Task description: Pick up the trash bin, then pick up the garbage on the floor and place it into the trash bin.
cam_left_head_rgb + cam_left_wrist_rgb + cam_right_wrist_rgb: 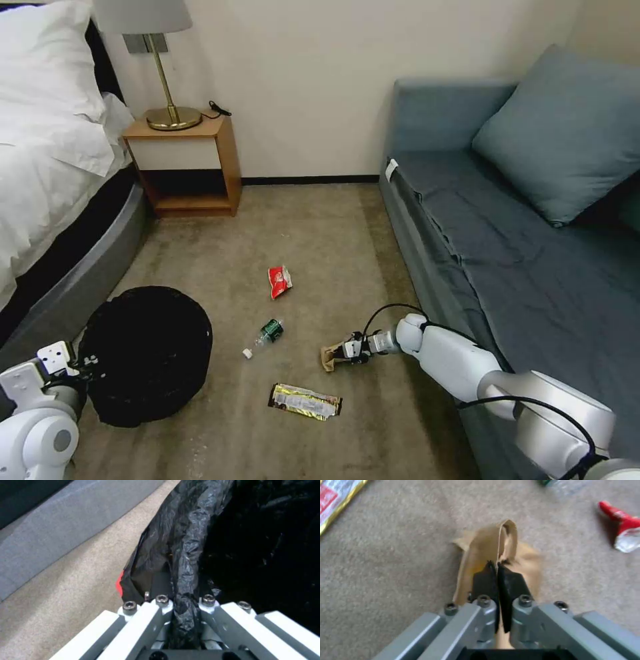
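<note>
The right arm reaches low and forward over the floor (320,220), its right gripper (497,566) pinched on the crumpled brown paper (480,545) near the sofa (507,253). The left gripper (185,597) clamps the black-bagged trash bin (150,350) rim beside the bed (47,180).

No text, brand, number or sign can be read. Printing is seen on the gold-and-dark bar wrapper (305,401) lying on the carpet, as pale and red blocks on its face, but no letters can be made out. A white patch of printing is carried by the red snack packet (280,281), too small to be read. A green label is borne by the clear mini bottle (265,335), and its wording cannot be told.
</note>
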Available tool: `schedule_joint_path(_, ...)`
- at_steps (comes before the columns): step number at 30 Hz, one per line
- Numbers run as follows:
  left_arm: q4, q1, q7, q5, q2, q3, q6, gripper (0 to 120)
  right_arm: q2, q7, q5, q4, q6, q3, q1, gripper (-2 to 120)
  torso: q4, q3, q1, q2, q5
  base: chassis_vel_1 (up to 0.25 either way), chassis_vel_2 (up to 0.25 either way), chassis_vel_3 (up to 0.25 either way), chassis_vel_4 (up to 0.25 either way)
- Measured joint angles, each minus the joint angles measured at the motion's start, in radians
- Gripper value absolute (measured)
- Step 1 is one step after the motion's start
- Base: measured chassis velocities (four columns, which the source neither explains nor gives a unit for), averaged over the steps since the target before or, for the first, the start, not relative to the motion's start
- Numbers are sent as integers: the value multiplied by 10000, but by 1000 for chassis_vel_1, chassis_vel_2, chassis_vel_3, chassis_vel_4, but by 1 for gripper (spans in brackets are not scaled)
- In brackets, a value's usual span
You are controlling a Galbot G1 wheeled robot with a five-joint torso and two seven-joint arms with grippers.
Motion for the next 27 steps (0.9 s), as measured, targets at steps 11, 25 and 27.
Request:
schedule_joint_path(11, 221, -151, -26, 79, 83, 148, 18, 2, -1678, 291, 2679, 2806, -397, 707, -31, 0, -2, 0, 0, -1, 2, 0, 0, 0, 0)
schedule_joint_path(25, 31, -394, -98, 191, -28, 726, 67, 2, -1487, 3132, 8506, 9755, -3227, -845, 1263, 0, 1, -1, 0, 0, -3, 0, 0, 0, 0)
schedule_joint_path(27, 16, -398, -106, 191, -42, 745, 68, 2, -1327, 3281, 8598, 9837, -3279, -1008, 1319, 0, 0, -1, 0, 0, -4, 0, 0, 0, 0)
